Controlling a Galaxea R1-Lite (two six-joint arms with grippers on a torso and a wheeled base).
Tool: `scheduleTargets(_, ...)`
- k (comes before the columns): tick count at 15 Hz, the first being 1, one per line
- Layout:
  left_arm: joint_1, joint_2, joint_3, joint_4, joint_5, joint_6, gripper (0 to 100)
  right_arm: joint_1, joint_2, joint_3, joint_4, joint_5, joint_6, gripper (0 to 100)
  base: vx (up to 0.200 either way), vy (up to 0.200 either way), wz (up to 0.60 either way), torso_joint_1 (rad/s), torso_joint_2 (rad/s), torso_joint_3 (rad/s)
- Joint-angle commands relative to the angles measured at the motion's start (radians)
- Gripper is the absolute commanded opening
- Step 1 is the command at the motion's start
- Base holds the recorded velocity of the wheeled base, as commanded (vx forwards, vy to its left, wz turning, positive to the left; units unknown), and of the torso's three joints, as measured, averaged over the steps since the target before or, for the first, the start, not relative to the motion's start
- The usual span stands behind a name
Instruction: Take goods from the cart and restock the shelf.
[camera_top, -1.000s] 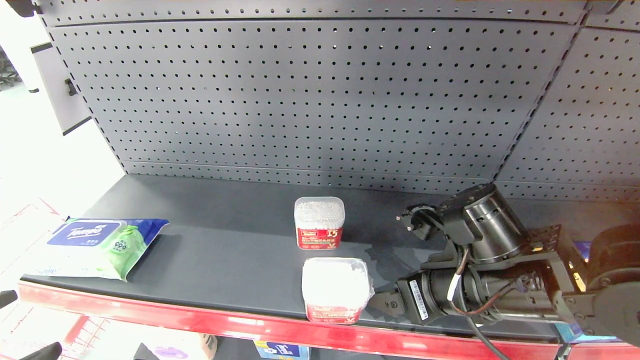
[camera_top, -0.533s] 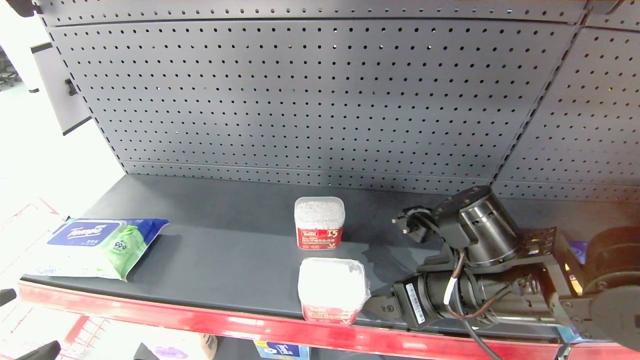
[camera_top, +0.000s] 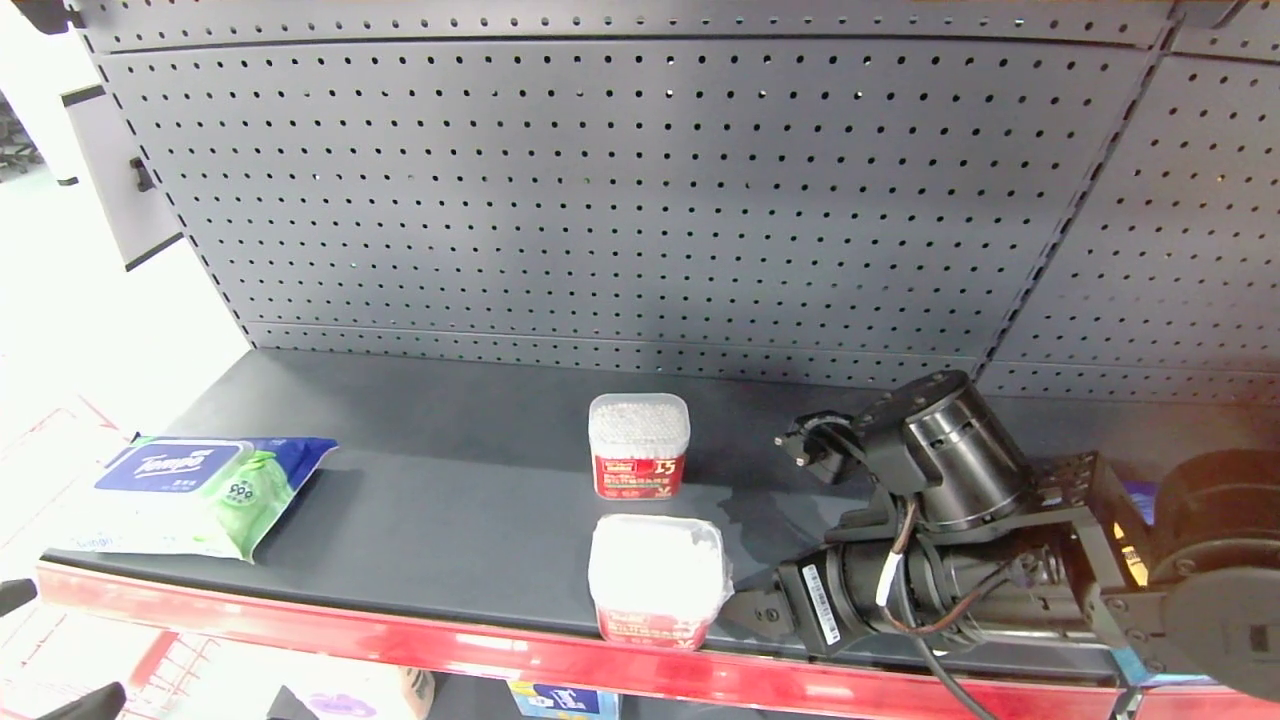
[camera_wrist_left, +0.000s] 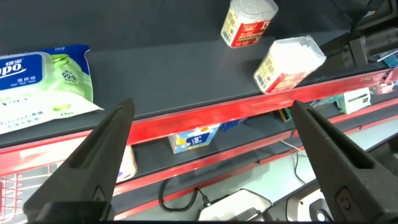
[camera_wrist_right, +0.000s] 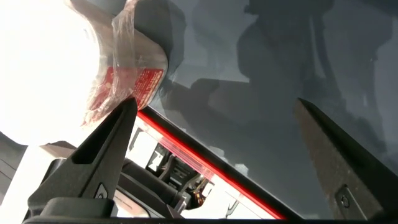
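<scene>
Landmark: we take the rear tub (camera_top: 640, 445), a clear tub of cotton swabs with a red label, standing upright mid-shelf.
Shelf (camera_top: 450, 500): a dark deck with a red lip (camera_top: 400, 640) along its front and a grey pegboard (camera_top: 600, 200) behind the rear tub.
Front tub (camera_top: 655, 580): a second swab tub in clear wrap. It sits just in front of the rear tub, at the red lip, and the two are apart.
Wipes pack (camera_top: 190, 490): lies flat, well to the left of the rear tub, at the shelf's end.
Right gripper (camera_wrist_right: 213, 106): low over the deck, in front of and to the right of the rear tub. We see its jaws spread wide and holding nothing. One finger (camera_top: 750, 605) is against the front tub's right side, and the tub is outside the gap.
Left gripper (camera_wrist_left: 211, 104): out in front of the shelf and higher than the rear tub, facing the red lip. Its jaws are apart and empty.
Change: over the last second the right arm has slid left, and the front tub has moved left with it. The tub is now more nearly straight in front of the rear tub.
Unchanged: the rear tub and the wipes pack lie where they were.
</scene>
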Motion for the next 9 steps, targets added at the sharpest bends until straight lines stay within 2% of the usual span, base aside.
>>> scheduleTargets(1,0.000,0.005,0.000,0.000,0.000,-0.001,100,0.001,0.008,-0.010,0.000,0.000,0.000,100,0.000,0.000,0.00,0.000,0.00,0.000)
scheduleTargets(9,0.000,0.005,0.000,0.000,0.001,-0.001,100,0.003,0.012,-0.013,0.000,0.000,0.000,100,0.000,0.000,0.00,0.000,0.00,0.000)
